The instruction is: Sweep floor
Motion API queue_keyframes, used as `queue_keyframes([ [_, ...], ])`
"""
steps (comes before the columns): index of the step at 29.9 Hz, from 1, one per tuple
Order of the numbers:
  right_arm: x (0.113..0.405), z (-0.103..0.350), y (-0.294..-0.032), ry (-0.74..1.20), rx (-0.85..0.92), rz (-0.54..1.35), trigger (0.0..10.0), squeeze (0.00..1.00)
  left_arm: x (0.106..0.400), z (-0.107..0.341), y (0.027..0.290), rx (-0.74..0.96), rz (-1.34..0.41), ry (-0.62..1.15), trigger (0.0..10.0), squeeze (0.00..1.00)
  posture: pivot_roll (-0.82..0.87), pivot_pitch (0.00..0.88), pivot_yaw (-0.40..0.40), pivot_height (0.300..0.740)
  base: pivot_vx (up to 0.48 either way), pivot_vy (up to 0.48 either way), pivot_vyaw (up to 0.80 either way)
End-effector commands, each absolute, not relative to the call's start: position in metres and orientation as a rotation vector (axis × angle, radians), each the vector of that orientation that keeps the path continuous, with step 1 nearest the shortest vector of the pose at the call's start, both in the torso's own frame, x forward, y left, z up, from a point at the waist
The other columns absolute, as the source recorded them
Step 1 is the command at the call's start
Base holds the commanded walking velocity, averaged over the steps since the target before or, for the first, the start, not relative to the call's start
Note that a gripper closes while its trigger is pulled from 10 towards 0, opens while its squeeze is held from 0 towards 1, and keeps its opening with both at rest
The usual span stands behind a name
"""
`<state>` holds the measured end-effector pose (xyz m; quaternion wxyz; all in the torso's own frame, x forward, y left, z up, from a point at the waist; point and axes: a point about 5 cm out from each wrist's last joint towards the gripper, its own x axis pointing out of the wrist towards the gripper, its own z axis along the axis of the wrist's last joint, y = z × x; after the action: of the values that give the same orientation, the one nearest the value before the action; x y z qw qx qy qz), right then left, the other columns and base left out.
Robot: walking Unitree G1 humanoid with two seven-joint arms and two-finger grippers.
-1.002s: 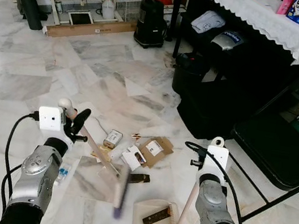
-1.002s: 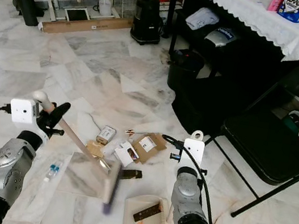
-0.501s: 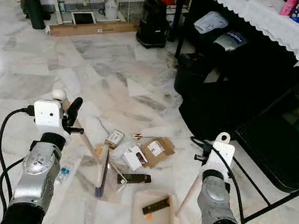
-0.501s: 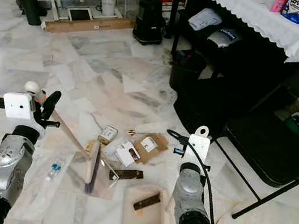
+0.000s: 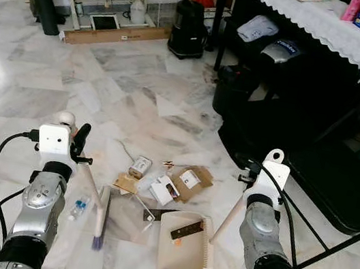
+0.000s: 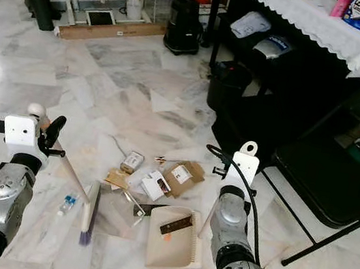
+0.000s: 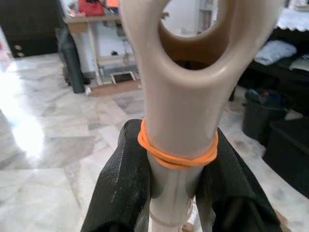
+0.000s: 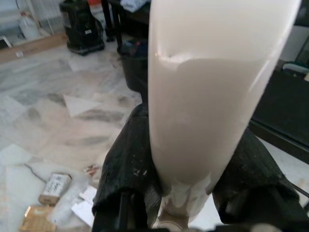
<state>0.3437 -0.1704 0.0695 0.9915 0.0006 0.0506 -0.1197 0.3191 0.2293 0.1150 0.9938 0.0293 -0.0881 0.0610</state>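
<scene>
The left gripper [image 7: 176, 193] is clamped on the cream handle of a hand broom [image 5: 100, 216], its black fingers [image 7: 123, 188] pressed to either side just below an orange rubber band [image 7: 177, 155]; since a second ago the broom head has swung from beside the dustpan out to the robot's left, and now lies on the marble floor [image 5: 50, 85] next to a small clear bottle [image 5: 78, 208]; I judge this the back-stroke before another sweep. The right gripper [image 8: 186, 193] is closed on the pale handle of the dustpan [image 5: 182, 244], which has settled flat, with its toothed edge on the right; a dark strip of litter [image 5: 187, 229] and an orange scrap sit in the pan. The rest is not yet gathered: a flattened brown carton [image 5: 190, 179], small white packets [image 5: 162, 189], a little box [image 5: 138, 166] and a clear plastic sheet [image 5: 126, 219] lie between broom and pan or just beyond them; so the sweeping is barely begun.
</scene>
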Motion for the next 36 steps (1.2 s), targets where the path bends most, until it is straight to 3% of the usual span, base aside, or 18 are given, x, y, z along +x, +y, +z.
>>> queue_keyframes([
  [1, 0.354, 0.093, -0.171, -0.007, 0.017, -0.243, 10.0, 0.0, 0.321, 0.128, 0.234, 0.093, 0.139, -0.24, 10.0, 0.0, 0.13, 0.0, -0.007, 0.74, 0.0, 0.0, 0.0],
  [8, 0.357, 0.107, -0.175, -0.102, 0.014, -0.237, 10.0, 0.0, 0.32, 0.129, 0.241, 0.121, 0.17, -0.259, 10.0, 0.0, 0.15, 0.0, -0.023, 0.74, 0.0, 0.0, 0.0],
  [31, 0.349, 0.102, -0.178, -0.135, -0.035, -0.227, 10.0, 0.0, 0.313, 0.109, 0.241, 0.128, 0.173, -0.199, 10.0, 0.0, 0.1, 0.0, 0.011, 0.74, 0.0, 0.0, 0.0],
  [36, 0.347, 0.101, -0.176, -0.141, -0.046, -0.207, 10.0, 0.0, 0.314, 0.112, 0.244, 0.131, 0.178, -0.21, 10.0, 0.0, 0.11, 0.0, 0.006, 0.74, 0.0, 0.0, 0.54],
])
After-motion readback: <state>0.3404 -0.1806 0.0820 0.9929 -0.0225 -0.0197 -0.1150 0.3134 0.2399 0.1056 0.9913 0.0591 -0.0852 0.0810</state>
